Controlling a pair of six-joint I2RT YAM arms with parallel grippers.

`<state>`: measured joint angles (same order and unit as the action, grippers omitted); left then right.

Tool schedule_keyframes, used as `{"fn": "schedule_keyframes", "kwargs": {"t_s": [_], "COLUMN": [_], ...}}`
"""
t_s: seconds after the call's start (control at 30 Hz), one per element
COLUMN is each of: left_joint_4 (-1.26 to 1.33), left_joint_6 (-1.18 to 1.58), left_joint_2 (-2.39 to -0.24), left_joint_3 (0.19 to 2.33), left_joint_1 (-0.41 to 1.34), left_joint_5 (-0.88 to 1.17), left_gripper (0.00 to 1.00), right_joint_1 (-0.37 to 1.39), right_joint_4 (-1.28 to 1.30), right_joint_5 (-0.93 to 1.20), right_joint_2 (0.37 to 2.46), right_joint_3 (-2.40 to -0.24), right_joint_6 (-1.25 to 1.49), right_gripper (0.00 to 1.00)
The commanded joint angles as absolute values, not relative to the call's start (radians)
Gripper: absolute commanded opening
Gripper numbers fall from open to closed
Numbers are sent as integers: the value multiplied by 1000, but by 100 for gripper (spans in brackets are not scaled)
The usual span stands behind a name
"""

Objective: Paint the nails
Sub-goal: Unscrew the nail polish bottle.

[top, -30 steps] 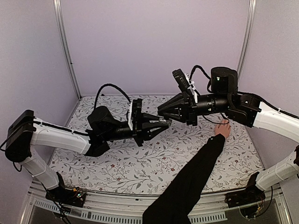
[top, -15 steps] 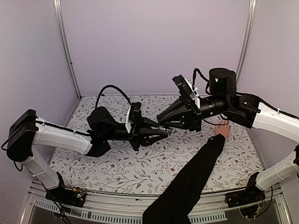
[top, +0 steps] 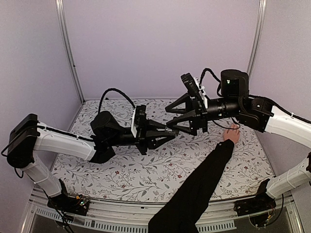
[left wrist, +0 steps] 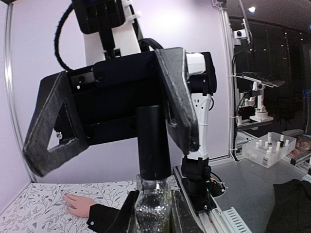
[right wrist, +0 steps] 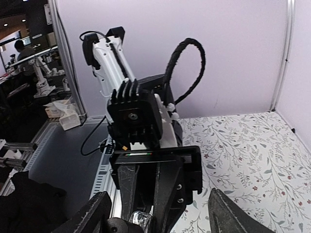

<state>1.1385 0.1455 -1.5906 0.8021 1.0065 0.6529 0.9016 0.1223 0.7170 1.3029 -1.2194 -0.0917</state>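
Top: left gripper (top: 165, 134) is clamped on the bottle. Right gripper (top: 168, 118) is spread wide around its cap. Hand (top: 232, 134) lies on the table (top: 146, 170), right side; nails too small to resolve.

Left wrist: bottle (left wrist: 152, 208) pinched low, cap (left wrist: 153, 141) between the wide right jaws, not gripped.

Right wrist: own fingers (right wrist: 92, 216) far apart.

My read: nails are tiny and hard, on a live hand. Brush-touch only; grip the cap.

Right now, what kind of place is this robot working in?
Probably a robotics lab test cell: a floral table boxed in by plain lilac walls and metal posts, with another robot arm on a bench outside.
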Motion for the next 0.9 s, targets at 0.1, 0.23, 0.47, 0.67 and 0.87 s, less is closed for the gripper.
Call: {"fn": "schedule_keyframes", "kwargs": {"t_s": [0.1, 0.23, 0.47, 0.67, 0.87], "left_joint_4": [1108, 1094, 1038, 976, 974], "left_joint_6": [91, 73, 9, -97, -157], "left_joint_2": [-1557, -1553, -1575, -1629, -1656], "left_joint_3": [775, 767, 790, 839, 854], "left_joint_1": [994, 995, 1013, 1075, 1107], "left_joint_5": [413, 305, 89, -122, -232], "left_gripper": [0, 0, 0, 0, 0], "right_joint_1": [894, 894, 894, 894, 894], "right_joint_4": [146, 176, 201, 198, 200], "right_joint_5": [416, 309, 230, 212, 174], "right_joint_2": [1248, 1249, 1287, 1346, 1380], "right_joint_3": [-1247, -1268, -1286, -1293, -1301], "right_joint_6": [-14, 31, 123, 184, 227], "right_gripper": [80, 80, 67, 56, 48]}}
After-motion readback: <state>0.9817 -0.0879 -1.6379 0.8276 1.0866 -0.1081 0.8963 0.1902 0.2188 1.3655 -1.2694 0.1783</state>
